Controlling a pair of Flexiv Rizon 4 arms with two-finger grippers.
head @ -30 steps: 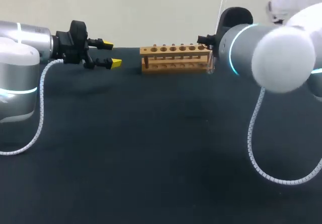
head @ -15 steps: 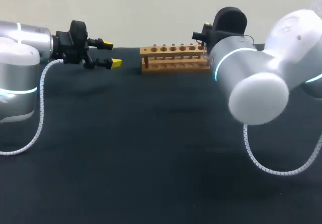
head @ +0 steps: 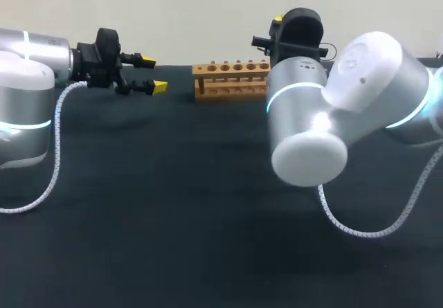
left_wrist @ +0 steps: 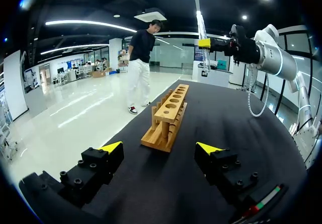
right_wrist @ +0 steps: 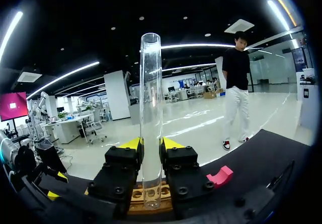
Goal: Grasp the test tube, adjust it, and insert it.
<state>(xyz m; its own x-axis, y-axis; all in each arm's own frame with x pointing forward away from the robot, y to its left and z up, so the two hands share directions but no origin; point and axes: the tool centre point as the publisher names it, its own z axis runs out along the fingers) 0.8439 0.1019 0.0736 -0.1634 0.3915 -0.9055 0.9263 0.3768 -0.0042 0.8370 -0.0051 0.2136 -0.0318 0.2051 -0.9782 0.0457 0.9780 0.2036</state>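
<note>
My head camera looks down on the table (head: 173,239) from behind; my left wrist camera faces right along the rack (left_wrist: 168,118) all three share, my right wrist camera hangs close over it, facing forward

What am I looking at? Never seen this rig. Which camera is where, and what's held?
It is a robot with a left arm and a right arm at a dark table. Each arm ends in a two-finger gripper with yellow tips. The head view comes from a fixed camera above and behind the robot. Each wrist view comes from a camera on that arm's wrist, looking along its fingers. On the table stands a wooden rack with holes. The right gripper is shut on a clear test tube, upright above the rack. The left gripper is open and empty, beside the rack's end.
</note>
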